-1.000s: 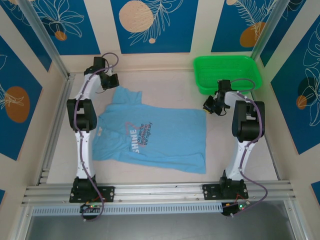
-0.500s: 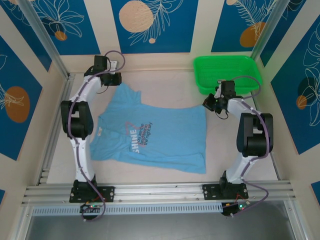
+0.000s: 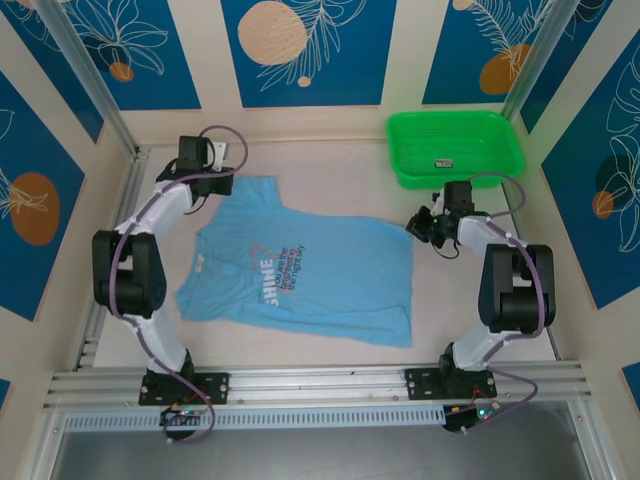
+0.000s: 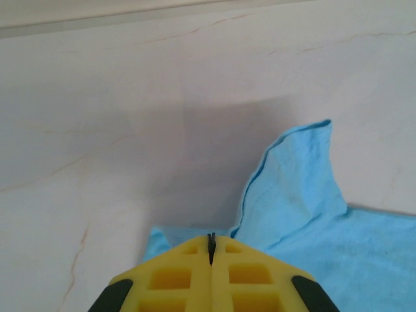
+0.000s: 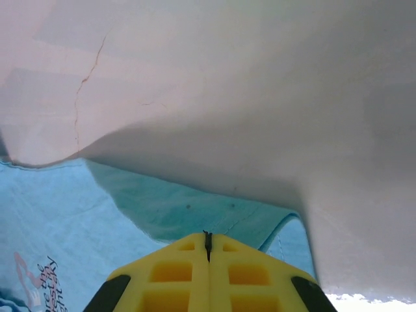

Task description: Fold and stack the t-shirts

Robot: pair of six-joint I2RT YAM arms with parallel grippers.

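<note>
On pale tabletop [image 3: 330, 165], find t-shirt [image 3: 330, 270] spread flat left of green basket [image 3: 455, 145]. Note right gripper [image 5: 207, 234] pinched shut on corner nearest basket, left gripper [image 4: 210, 237] likewise on shoulder farthest from it. Raise both evenly; hold edge taut.

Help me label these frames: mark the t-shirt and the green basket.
t-shirt [image 3: 350, 275]: top external view, plain fabric right of the lettering.
green basket [image 3: 480, 145]: top external view, bare part of its floor.

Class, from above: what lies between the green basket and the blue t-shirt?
Bare tabletop lies between the green basket and the t-shirt; the top view shows it.
</note>
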